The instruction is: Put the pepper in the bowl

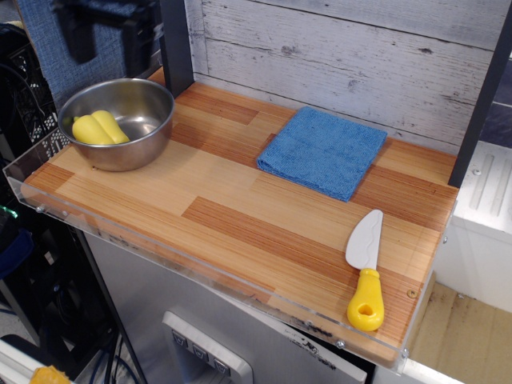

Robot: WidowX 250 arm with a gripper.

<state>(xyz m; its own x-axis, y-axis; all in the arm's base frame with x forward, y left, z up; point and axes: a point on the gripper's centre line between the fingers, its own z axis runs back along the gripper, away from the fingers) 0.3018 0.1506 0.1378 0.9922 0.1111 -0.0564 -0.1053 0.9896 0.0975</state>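
Note:
The yellow pepper [99, 128] lies on its side inside the steel bowl [152, 136], against the bowl's left wall. The bowl stands at the far left of the wooden table. My gripper [108, 40] is well above the bowl at the top left edge of the view. Its two dark fingers [81, 38] are spread apart and hold nothing. The upper part of the gripper is cut off by the frame.
A folded blue cloth [323, 150] lies at the middle back of the table. A toy knife [365, 270] with a white blade and yellow handle lies at the front right. A dark post [174, 44] stands just behind the bowl. A clear rim [24, 172] edges the table.

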